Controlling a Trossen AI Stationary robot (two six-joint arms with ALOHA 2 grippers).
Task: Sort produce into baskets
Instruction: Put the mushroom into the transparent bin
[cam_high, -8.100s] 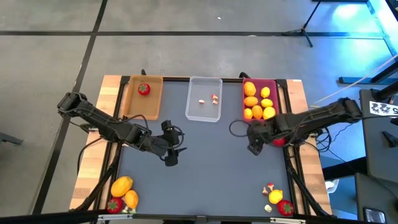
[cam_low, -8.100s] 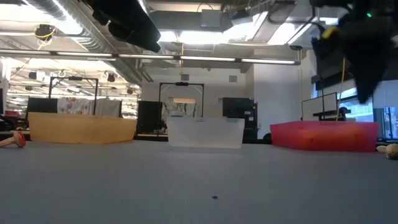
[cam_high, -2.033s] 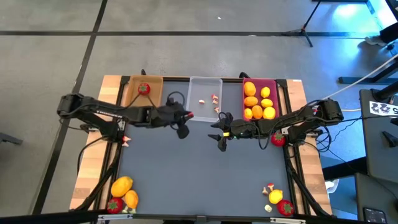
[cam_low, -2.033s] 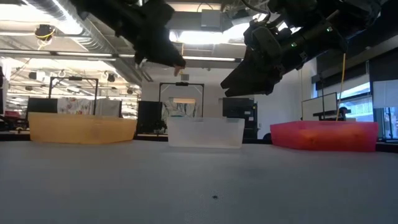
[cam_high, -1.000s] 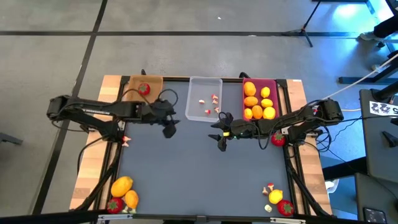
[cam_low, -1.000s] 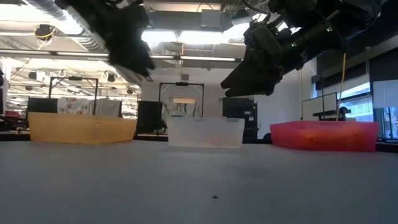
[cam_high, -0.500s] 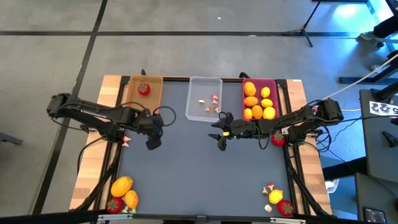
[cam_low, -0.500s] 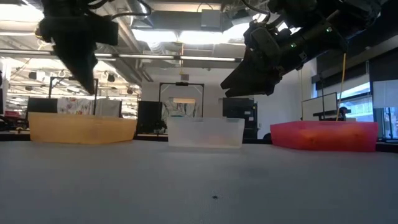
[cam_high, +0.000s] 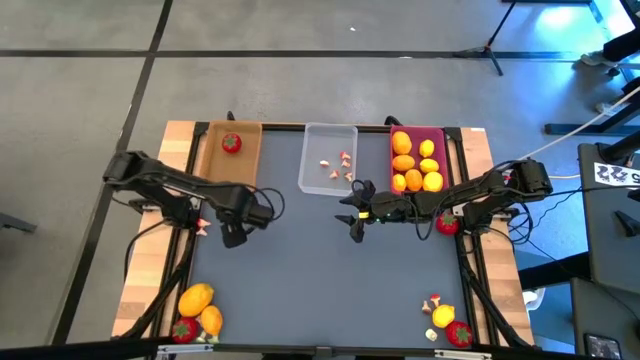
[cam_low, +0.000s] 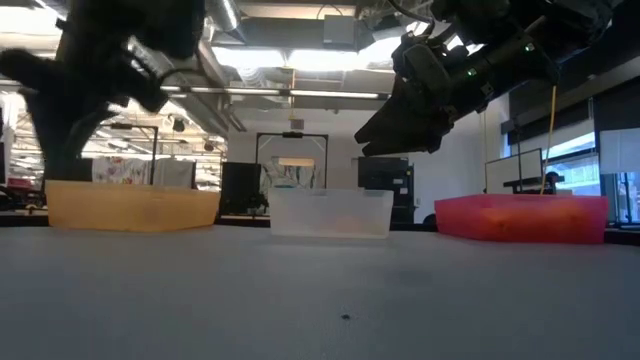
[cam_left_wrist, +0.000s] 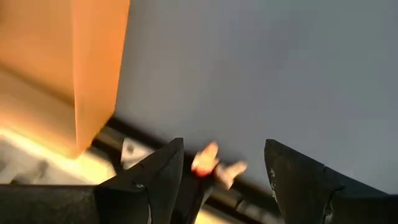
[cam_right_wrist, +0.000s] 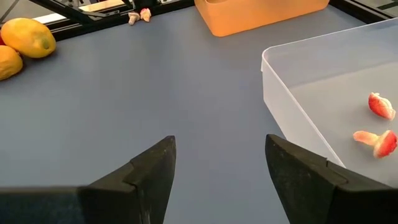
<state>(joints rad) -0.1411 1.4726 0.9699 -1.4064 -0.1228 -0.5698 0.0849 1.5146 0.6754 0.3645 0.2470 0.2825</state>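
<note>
- Fingers of the left gripper (cam_high: 232, 236) stand wide and empty, aimed at a mushroom piece (cam_left_wrist: 205, 162) on the table's left edge (cam_high: 150, 290).
- Left arm has swung from the clear basket (cam_high: 328, 172) after dropping one there; next pick begins.
- Right gripper (cam_high: 352, 212) waits, open, beside that basket.

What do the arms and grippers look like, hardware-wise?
Both are dark, near-black jointed arms. The left gripper and right gripper each have two broad, flat, matte black fingers tapering to angular tips. Thin black cables loop loosely beside each wrist in the high view. No markings are legible.
</note>
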